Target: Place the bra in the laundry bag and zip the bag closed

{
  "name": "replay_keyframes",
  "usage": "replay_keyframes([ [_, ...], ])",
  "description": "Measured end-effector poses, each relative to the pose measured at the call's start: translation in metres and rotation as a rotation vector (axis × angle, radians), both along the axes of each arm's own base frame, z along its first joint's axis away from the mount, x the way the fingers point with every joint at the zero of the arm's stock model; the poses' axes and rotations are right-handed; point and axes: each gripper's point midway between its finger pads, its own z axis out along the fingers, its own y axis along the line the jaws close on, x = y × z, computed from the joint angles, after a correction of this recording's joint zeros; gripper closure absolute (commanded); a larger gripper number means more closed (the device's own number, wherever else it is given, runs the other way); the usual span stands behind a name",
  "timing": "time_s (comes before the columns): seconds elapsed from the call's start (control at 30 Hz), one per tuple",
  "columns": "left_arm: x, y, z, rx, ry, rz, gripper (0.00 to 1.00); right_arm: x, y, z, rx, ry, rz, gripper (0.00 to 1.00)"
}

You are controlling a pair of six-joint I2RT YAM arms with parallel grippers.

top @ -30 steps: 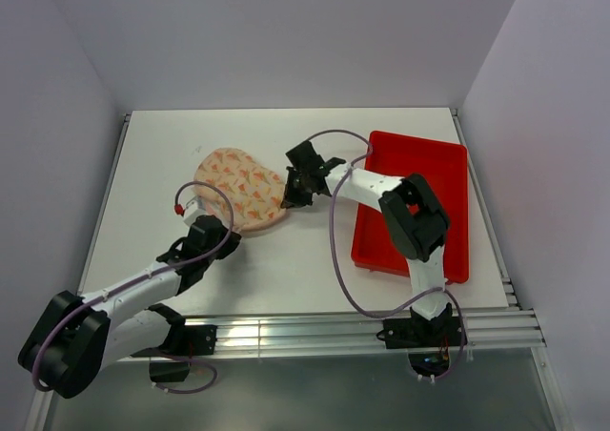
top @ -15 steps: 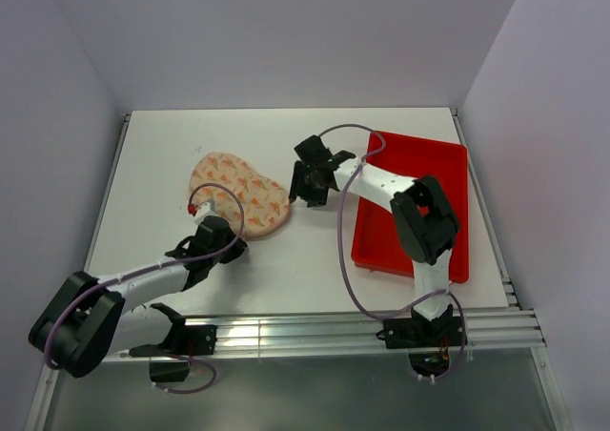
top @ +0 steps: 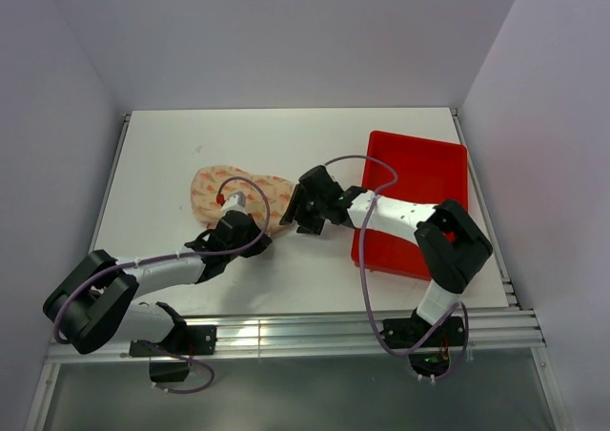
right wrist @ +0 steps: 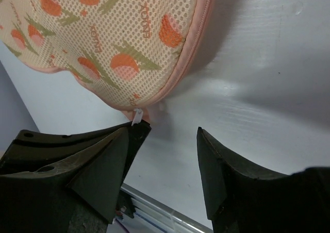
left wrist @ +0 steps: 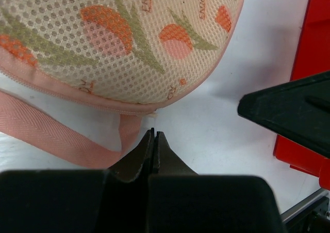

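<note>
Left gripper [left wrist: 154, 136] is pressing its fingers tight together, the white zipper pull between them, tips just short of the laundry bag [top: 233, 194] beside its pink loop [left wrist: 62, 135]. Right gripper [right wrist: 170, 131] is standing spread wide at the bag's right edge, near the white zipper pull [right wrist: 136, 116]. One bag is lying zipped left of centre on the table [top: 286, 135]. One red tray [top: 416, 141] is sitting along the right edge, with open tabletop behind both.

White-black arms [top: 162, 271], looping mauve cables [top: 364, 293]
</note>
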Motion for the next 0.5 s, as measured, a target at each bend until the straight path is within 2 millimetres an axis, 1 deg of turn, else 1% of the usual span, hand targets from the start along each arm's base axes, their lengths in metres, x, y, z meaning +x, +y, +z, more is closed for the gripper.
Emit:
replay_keyframes([
  [0.1, -0.002, -0.004, 0.0, -0.003, 0.003, -0.016, 1.0, -0.001, 0.004, -0.002, 0.029, 0.01, -0.028, 0.37],
  [0.3, -0.002, -0.009, 0.004, -0.013, -0.006, -0.037, 1.0, 0.007, 0.018, -0.002, 0.09, 0.008, -0.07, 0.37],
  [0.5, -0.003, -0.011, 0.005, -0.015, -0.01, -0.054, 1.0, 0.007, 0.028, -0.018, 0.102, 0.041, -0.087, 0.37],
])
